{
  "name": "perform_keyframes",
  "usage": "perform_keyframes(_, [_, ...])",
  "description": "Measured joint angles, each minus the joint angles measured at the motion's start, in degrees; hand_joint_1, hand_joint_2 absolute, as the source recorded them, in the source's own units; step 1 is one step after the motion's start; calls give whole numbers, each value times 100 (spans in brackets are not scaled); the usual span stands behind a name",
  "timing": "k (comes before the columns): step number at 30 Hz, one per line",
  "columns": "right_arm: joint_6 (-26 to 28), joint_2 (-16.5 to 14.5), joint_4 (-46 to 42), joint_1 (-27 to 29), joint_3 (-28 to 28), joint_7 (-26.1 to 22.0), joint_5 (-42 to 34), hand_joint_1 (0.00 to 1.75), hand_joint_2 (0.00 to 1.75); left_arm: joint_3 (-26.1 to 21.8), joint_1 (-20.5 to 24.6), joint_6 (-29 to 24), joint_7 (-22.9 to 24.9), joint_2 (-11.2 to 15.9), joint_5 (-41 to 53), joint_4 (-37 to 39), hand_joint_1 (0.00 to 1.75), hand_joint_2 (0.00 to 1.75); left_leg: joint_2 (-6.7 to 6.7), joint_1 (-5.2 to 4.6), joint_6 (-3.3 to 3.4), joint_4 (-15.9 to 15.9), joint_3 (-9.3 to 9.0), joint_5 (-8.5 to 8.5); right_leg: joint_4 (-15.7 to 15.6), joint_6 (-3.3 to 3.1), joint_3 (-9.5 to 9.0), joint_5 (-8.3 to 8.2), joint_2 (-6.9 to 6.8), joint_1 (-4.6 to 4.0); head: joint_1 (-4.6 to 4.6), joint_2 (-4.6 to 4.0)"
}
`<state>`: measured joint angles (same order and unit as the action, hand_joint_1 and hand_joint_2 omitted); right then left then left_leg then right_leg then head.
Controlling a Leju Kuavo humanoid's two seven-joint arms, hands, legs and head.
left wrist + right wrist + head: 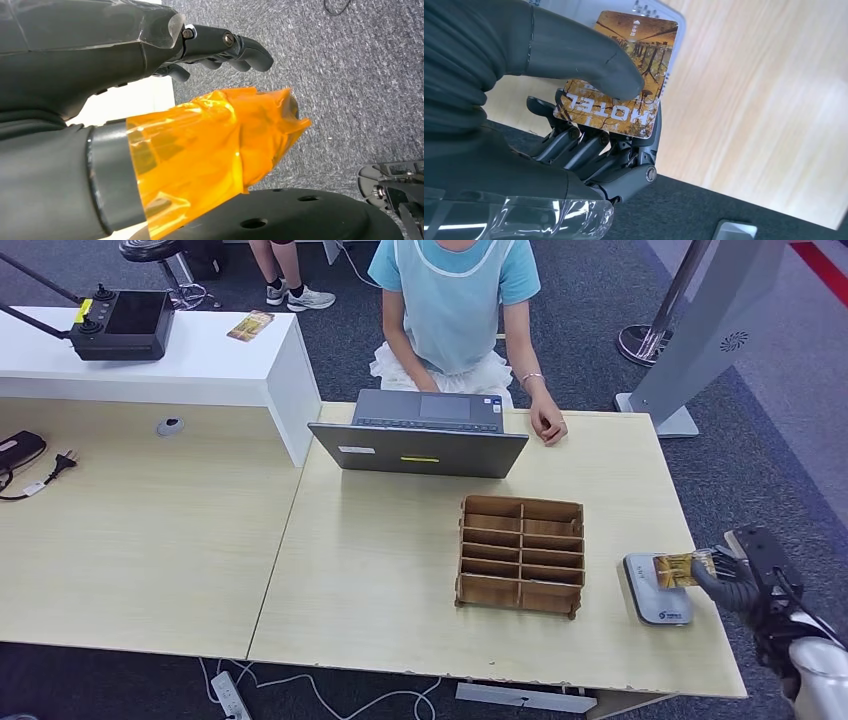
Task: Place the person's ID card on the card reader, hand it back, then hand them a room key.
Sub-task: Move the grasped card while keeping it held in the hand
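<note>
We see the right robot hand [722, 578] at the bench's [400, 570] right edge, pinching a card [678, 568] between thumb and fingers. The card hangs over the card reader [655, 592], a pale grey pad lying flat near that edge; whether card and reader touch, we cannot tell. In the right wrist view the card [624, 75] bears the word HOTEL on a brown printed face, the thumb [589, 60] pressing on top and the dark fingers [594, 150] beneath.

The left robot hand [220, 47] hangs over grey carpet, its fingers extended and holding nothing, and orange film wraps its thumb.

Left of the reader stands a wooden organizer [521, 554] with compartments. Behind it a laptop [420, 435] sits open facing a person [455, 310], whose hand [548, 426] rests on the bench beside it.
</note>
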<state>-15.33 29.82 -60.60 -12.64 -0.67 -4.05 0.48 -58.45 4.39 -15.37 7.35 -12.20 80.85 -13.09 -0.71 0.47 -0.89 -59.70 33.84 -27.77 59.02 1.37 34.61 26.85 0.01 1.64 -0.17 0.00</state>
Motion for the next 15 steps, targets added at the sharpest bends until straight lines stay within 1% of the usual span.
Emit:
perform_keyframes(5, [-266,63,-147,-115,-5,-8,-321,175,175,-1,0,0,-2,0,-3,0,0,0,-1,0,0,0,0,0,0,0,0,0,0,0,0,0])
perform_keyframes(9, [-452,105,-406,-164,8,-149,-619,175,175,-2,0,-2,-11,0,-33,0,0,0,1,0,0,0,2,0,0,0,1,0,2,0,0,0])
perform_keyframes(15, [-506,207,-906,-410,86,-21,-876,175,175,-2,-1,-2,-18,0,-63,0,0,0,1,0,0,0,0,0,0,0,0,0,3,0,0,0])
